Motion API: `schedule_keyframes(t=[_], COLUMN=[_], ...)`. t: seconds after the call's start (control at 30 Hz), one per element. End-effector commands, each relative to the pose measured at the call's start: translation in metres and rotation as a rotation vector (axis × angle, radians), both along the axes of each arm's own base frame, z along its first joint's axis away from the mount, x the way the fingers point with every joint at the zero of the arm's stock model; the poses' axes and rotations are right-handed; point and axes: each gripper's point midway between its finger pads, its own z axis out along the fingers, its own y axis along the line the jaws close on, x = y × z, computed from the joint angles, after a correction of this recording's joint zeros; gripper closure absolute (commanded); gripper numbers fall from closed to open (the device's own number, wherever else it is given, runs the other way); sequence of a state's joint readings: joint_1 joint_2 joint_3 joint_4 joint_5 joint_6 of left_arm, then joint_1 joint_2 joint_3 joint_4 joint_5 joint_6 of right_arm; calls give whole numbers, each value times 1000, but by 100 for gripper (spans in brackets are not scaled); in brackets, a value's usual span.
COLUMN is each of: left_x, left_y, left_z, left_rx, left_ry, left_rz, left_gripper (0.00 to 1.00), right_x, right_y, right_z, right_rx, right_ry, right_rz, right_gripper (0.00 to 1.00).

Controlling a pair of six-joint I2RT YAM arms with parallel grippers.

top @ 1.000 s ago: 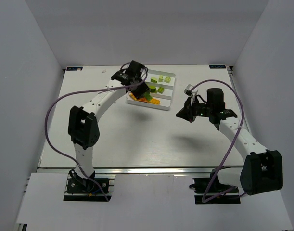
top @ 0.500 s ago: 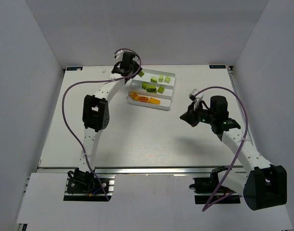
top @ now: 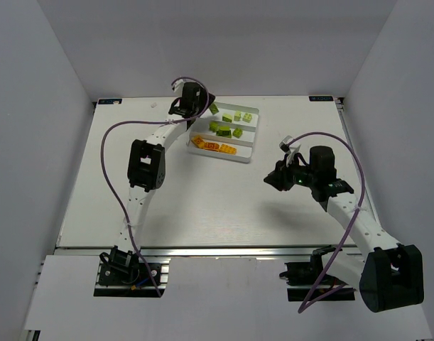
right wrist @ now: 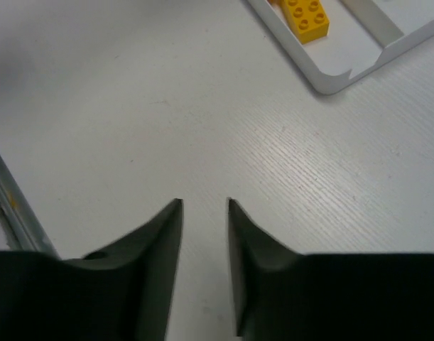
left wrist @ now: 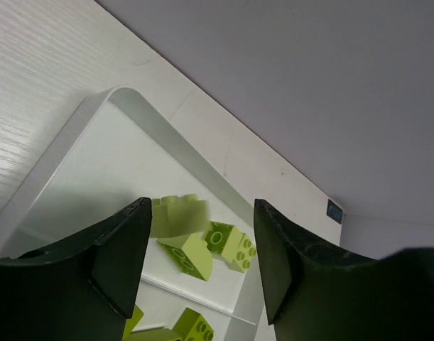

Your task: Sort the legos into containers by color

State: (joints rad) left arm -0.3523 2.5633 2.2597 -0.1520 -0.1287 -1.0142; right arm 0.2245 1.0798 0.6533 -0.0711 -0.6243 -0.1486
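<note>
Top external view, starting at the lower edge: the desk [top: 202, 206] in front of the two arm bases carries no loose bricks that I can make out. Right of centre, the right tool [top: 270, 177] hangs over bare desk, well apart from the tray [top: 246, 160]. Its wrist view shows the two fingers a narrow gap apart with nothing between them, so it is slightly open and empty.

Further up the frame lies the white tray with its three slots. The lowest slot holds only the orange bricks [top: 218, 147], laid in a row. The middle slot holds green bricks [top: 227, 130], and the uppermost slot holds more green ones [top: 238, 116]. No slot seems to mix colours, though the pieces are small from above.

At the tray's upper-left corner sits the left tool [top: 204, 106]. Its wrist view shows the fingers spread, and between them a blurred green brick [left wrist: 180, 214] above the uppermost slot. That brick sits close against one finger and is clear of the other, so the tool is open and not gripping it.

By my reading the sorting is all but finished. This last green piece only has to settle among the others, and nothing more appears left to collect.
</note>
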Motion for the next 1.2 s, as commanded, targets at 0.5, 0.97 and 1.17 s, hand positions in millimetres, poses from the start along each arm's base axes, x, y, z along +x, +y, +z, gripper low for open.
schedule_keyframes(t=[0.5, 0.97, 1.17], left_x=[-116, -366, -401], left_y=[10, 109, 119], left_z=[198, 164, 161], left_rx=[-27, 262, 270], left_ry=[-364, -301, -328], left_rz=[-407, -385, -396], left_gripper=[2, 2, 2], right_x=[14, 58, 62], right_y=[1, -50, -64], right_z=[44, 70, 66], right_rx=[13, -112, -153], right_ry=[-9, 19, -4], right_rz=[-24, -423, -490], right_gripper=[11, 11, 11])
